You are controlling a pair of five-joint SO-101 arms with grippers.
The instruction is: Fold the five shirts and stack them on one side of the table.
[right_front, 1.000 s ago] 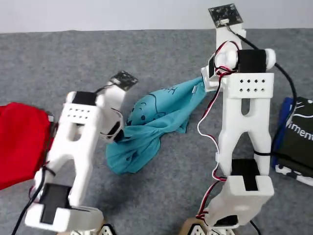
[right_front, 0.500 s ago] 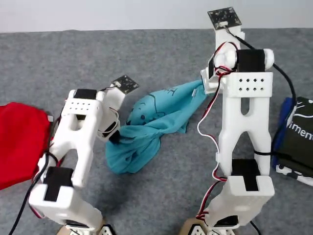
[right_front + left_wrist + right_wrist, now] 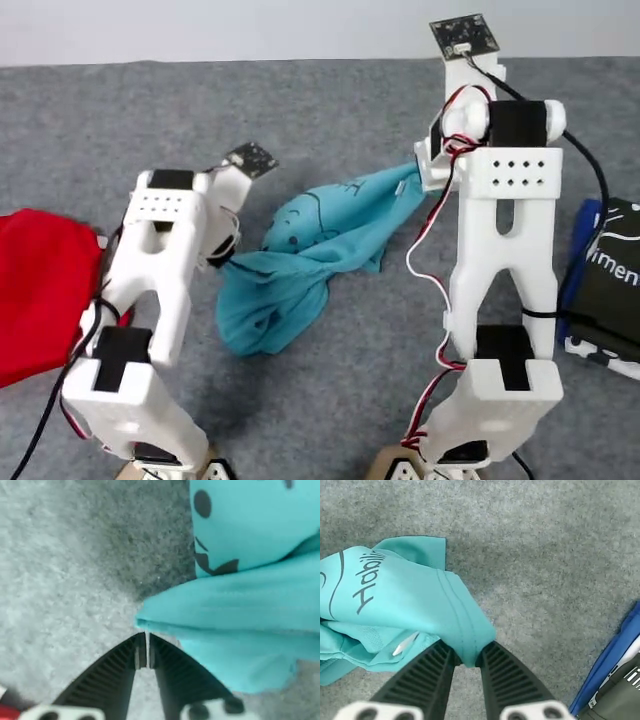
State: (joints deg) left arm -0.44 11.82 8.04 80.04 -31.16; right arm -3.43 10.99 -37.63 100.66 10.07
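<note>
A teal shirt [image 3: 300, 255] with dark print lies bunched on the grey table, stretched between both arms. My left gripper [image 3: 222, 260] is shut on the shirt's near-left corner; in the left wrist view the black fingertips [image 3: 142, 642] meet on the edge of the teal cloth [image 3: 240, 610]. My right gripper [image 3: 418, 178] is shut on the far-right end, and the right wrist view has a fold of the teal shirt [image 3: 410, 600] pinched between its fingers [image 3: 467, 655]. The middle of the shirt sags onto the table.
A red shirt [image 3: 40, 280] lies at the table's left edge, close to the left arm. Folded shirts, blue [image 3: 583, 262] under dark [image 3: 615, 270], are stacked at the right edge, their corner [image 3: 615, 670] near the right gripper. Bare grey table stretches behind.
The left arm has moved slightly away from its base and down, closing its gripper at the shirt's corner. The right arm has barely shifted and keeps its hold.
</note>
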